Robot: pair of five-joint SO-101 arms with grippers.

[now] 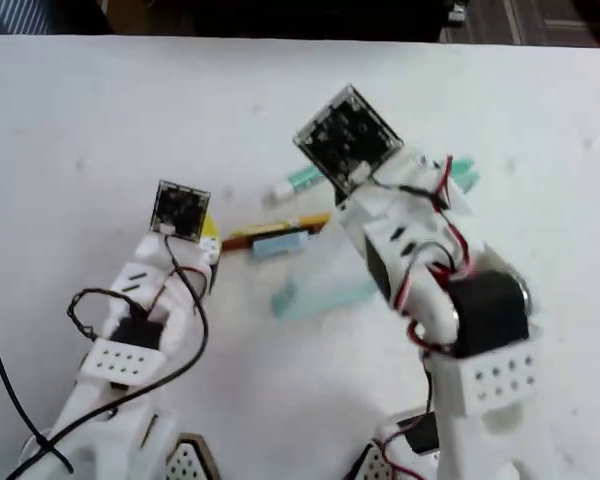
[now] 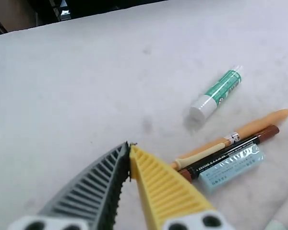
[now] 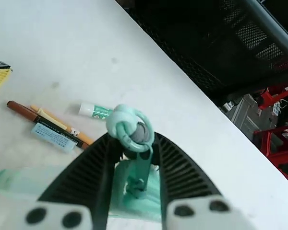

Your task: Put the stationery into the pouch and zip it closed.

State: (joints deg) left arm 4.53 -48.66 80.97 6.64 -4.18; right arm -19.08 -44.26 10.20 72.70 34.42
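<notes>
Four stationery pieces (image 1: pixel 275 240) are seen on the desk (image 1: pixel 80 120), high view: axis left-right, just right of the left fingers (image 1: pixel 211 236). Left wrist: fingers pressed together, empty, pens (image 2: pixel 230 141) beside. Right wrist: pouch (image 3: pixel 122 199) zip pull (image 3: pixel 129 127) is clamped by right fingers (image 3: pixel 81 177).

I see a white counter (image 1: pixel 100 120) carrying a green-and-white glue stick (image 2: pixel 216 93), an orange pen (image 2: pixel 240 132) against a brown pen (image 2: pixel 230 151), a pale blue eraser (image 2: pixel 233 165) alongside, and a translucent teal pouch (image 1: pixel 320 296) nearby.
</notes>
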